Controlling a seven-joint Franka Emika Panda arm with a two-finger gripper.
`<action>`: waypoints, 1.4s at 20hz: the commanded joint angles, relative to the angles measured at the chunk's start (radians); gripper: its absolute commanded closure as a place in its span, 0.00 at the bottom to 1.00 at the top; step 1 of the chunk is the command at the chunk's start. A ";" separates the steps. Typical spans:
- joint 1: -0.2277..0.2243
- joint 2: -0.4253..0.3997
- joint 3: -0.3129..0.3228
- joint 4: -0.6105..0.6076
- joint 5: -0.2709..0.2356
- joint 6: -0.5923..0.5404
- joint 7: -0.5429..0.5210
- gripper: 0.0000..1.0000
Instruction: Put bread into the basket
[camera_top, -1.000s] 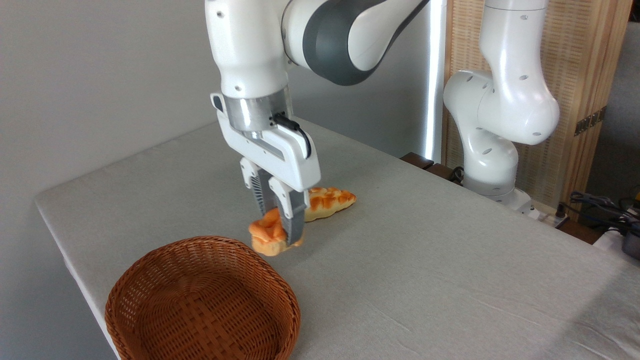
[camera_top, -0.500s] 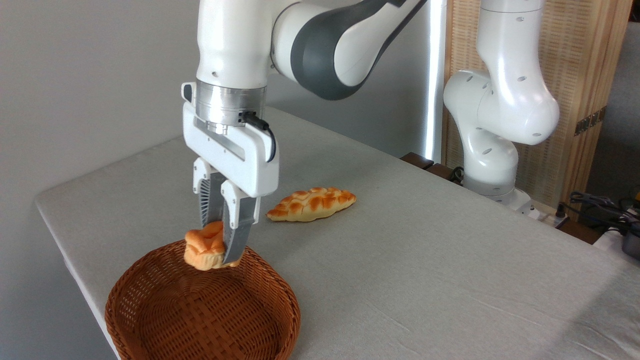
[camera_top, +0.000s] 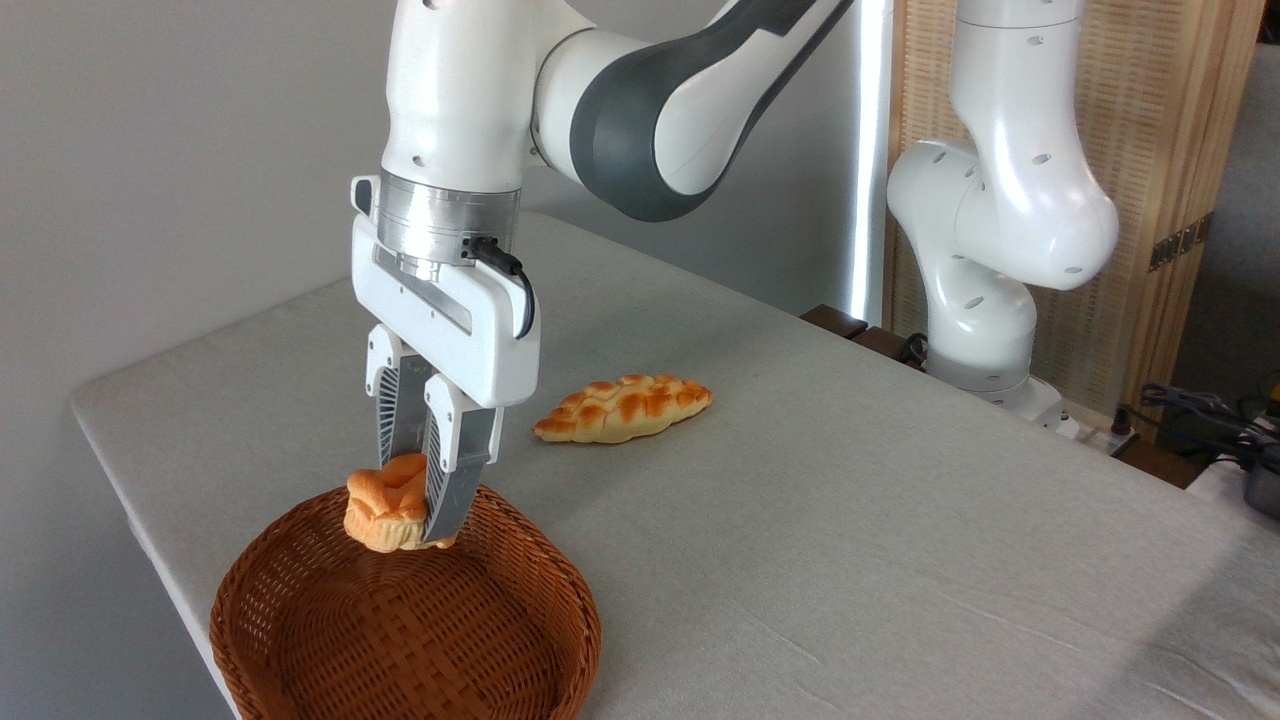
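The table (camera_top: 800, 520) was covered in a pale grey, finely textured cloth with faint creases, and every place here is told from the basket (camera_top: 400, 640) at its near left corner. Above the basket rose the glossy white arm (camera_top: 470, 90), smooth and rounded, with a dark grey joint band and a brushed metal ring at the wrist. The basket itself was round and shallow, woven of reddish-brown wicker in a tight lattice, its floor bare. Beyond the basket and to the right, well apart, lay a braided loaf (camera_top: 622, 408), long and leaf-shaped, golden with darker orange squares, flat on the cloth. Over the basket's far rim the gripper (camera_top: 415, 520) pointed down at a slant, its ribbed fingers pinched on the bread (camera_top: 385, 505), a small round bun with an orange cracked dome, held above the basket's floor.
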 joint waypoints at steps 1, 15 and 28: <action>-0.001 0.003 0.002 0.010 -0.020 0.010 0.014 0.00; -0.001 -0.034 0.003 0.011 -0.026 -0.028 -0.010 0.00; -0.004 -0.099 -0.026 0.051 -0.008 -0.330 -0.101 0.00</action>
